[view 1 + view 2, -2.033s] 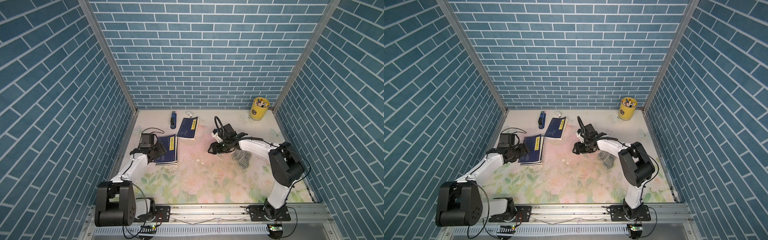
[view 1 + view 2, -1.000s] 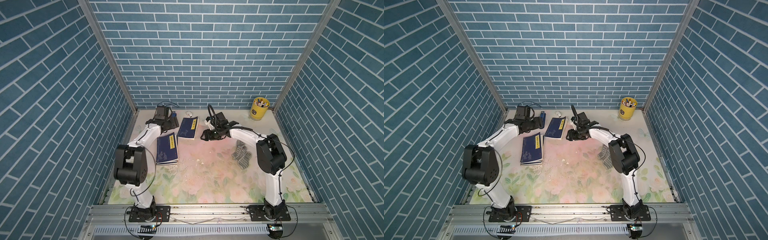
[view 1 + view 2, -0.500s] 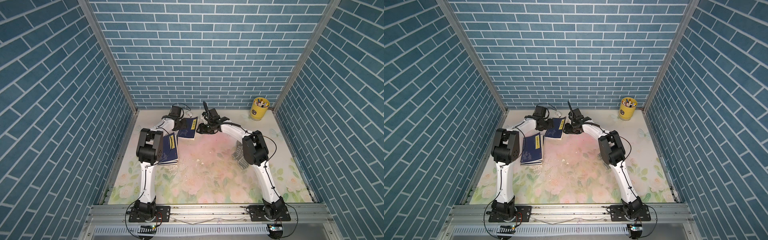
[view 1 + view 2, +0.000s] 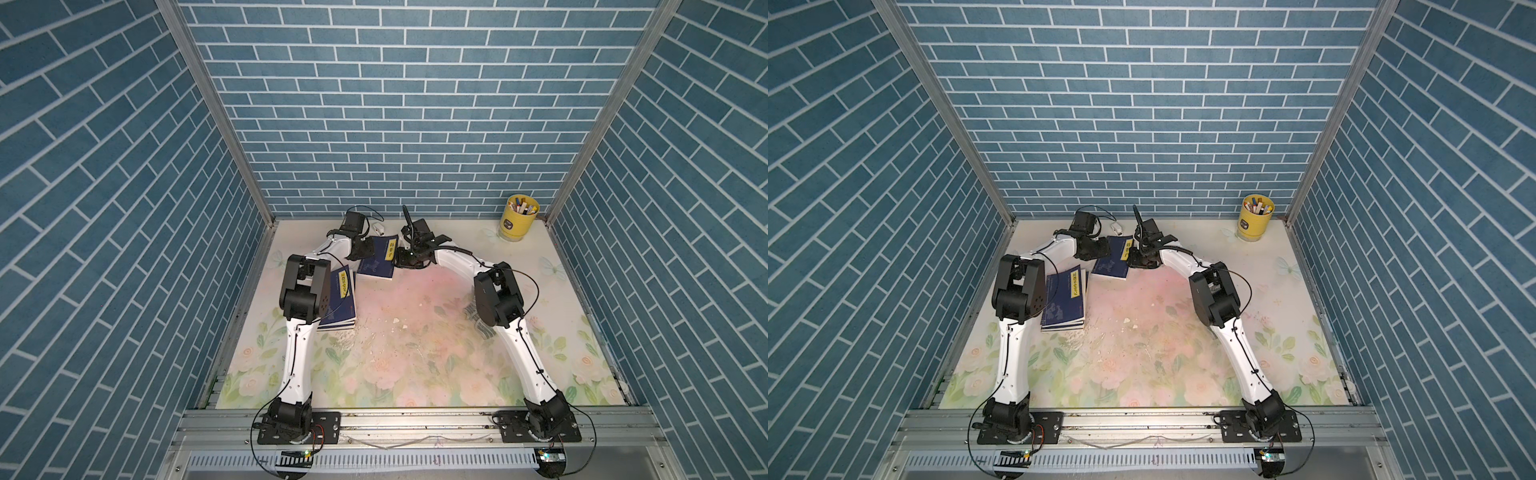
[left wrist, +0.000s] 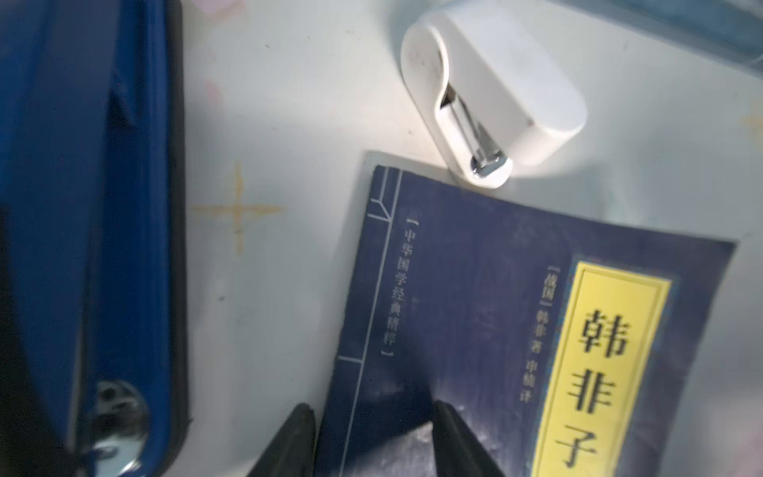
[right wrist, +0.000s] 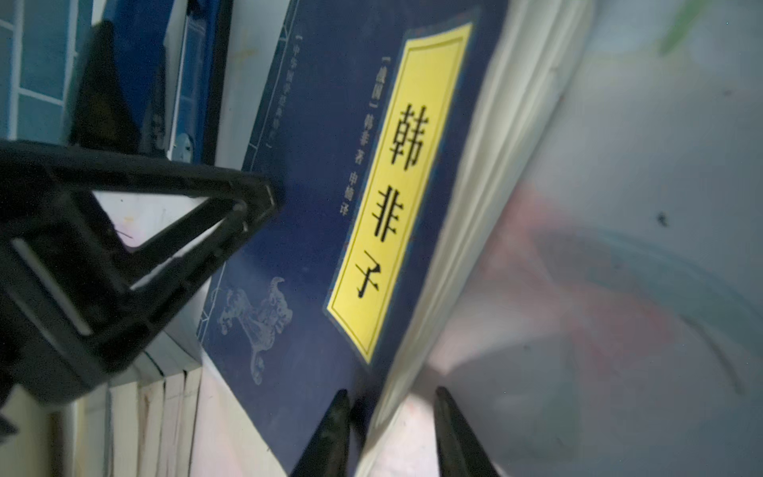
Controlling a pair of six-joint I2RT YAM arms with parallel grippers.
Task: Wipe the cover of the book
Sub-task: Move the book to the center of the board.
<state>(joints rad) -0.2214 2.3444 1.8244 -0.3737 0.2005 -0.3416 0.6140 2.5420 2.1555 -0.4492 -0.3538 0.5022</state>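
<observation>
Both arms are reaching to the back edge of the table (image 4: 415,353), where a dark blue book (image 4: 380,259) with a yellow title label is lying flat, cover up.

The left gripper (image 5: 371,406) is straddling the book's spine edge with its fingers apart. One finger is over the cover and the other over bare table. The right gripper (image 6: 390,392) is straddling the opposite page edge, also with fingers apart and a gap showing beside the pages.

Neither gripper is carrying anything. The grey wiping cloth (image 4: 482,333) is lying well apart, near the right edge and partly hidden by the right arm's elbow, so wiping is not yet possible.

Several things could go wrong from here:
- **Cover damage:** if the right gripper's fingers close, they may catch only the cover and top pages, creasing or lifting them.
- **Knocked objects:** squeezing from both sides could buckle the book, or push it into the small white stapler at its far corner or the blue stapler (image 5: 103,206) beside it.
- **Dragged cloth:** the right elbow could pull the cloth along with it.

A stack of similar books (image 4: 343,303) is sitting near the left edge, close to the left arm.
</observation>
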